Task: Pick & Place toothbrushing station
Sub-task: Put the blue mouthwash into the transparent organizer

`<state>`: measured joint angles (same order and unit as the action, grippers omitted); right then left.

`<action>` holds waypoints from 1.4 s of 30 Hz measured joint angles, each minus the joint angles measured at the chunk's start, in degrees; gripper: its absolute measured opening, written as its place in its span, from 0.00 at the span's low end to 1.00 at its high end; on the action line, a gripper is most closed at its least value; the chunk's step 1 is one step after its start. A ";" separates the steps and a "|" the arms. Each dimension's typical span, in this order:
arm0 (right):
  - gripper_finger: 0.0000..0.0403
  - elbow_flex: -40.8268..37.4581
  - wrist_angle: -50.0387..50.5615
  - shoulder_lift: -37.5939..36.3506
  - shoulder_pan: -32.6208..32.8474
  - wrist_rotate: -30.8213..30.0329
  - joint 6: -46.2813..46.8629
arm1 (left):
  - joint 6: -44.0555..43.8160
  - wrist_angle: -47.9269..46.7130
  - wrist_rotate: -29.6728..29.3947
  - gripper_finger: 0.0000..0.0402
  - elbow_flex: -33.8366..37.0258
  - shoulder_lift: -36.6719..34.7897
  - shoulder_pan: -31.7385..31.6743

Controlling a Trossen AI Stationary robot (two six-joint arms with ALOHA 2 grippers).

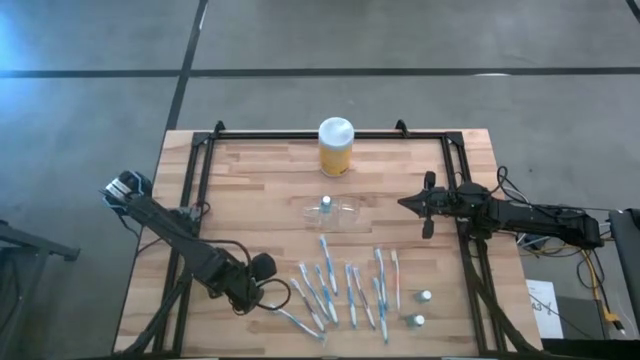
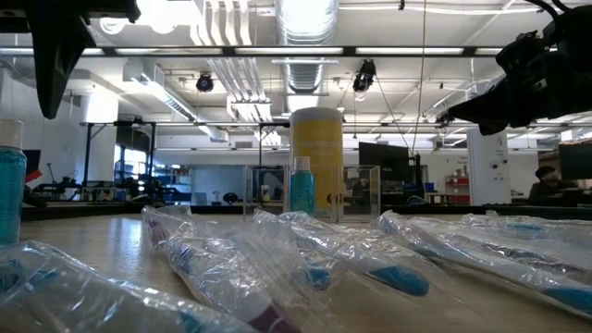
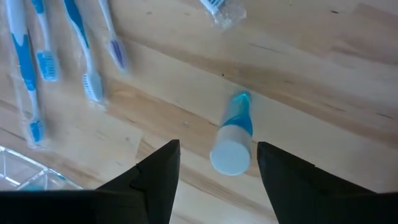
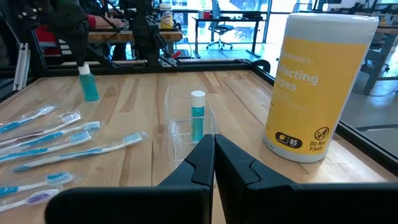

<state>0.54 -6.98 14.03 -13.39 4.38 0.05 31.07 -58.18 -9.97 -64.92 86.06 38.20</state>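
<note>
Operator: trouble closest to the left gripper [image 3: 216, 149], what is it?

Observer: Its fingers are spread and hang above a small blue bottle [image 3: 239, 121] with a white cap. The bottle seems to stand upright, directly below the gap. If the claw comes down a little off-centre, I think one finger pushes the cap and the bottle falls and rolls.

Operator: And a bit further from it?

Observer: The toothbrushes [image 1: 340, 285] lie just beside the claw, in clear wrappers. A rolling bottle can go among them. A low arm may also drag a wrapper and disturb the row.

Operator: Further still?

Observer: The clear holder [image 1: 345, 213] is well ahead of the claw, with one bottle [image 4: 197, 121] standing inside. It looks light, so a hard placing may slide or tip it.

Operator: The other arm?

Observer: The right gripper [image 1: 425, 205], fingers pressed together and holding nothing, waits near the holder. The two arms could meet there. The yellow jar [image 1: 336, 145] is beyond.
</note>
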 joint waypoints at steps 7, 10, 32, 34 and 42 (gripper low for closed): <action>0.02 0.00 -0.17 0.01 0.00 0.00 0.22 | 0.02 1.47 1.55 0.54 1.63 0.00 -0.02; 0.02 0.00 -0.25 0.03 0.00 0.00 0.37 | 0.02 2.81 1.58 0.54 2.15 0.00 -0.13; 0.02 0.00 -0.16 0.06 0.00 0.04 0.17 | 1.55 3.79 3.53 0.49 3.36 -0.02 -2.25; 0.02 0.00 -0.16 0.06 0.00 0.04 0.19 | 1.57 3.79 4.01 0.46 3.36 -0.02 -2.27; 0.02 0.00 -0.16 0.06 0.00 0.04 0.17 | 1.57 3.79 4.39 0.34 3.36 -0.02 -2.36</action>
<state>0.54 -7.14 14.09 -13.39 4.43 0.23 32.64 -54.39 -5.58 -61.56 86.04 35.83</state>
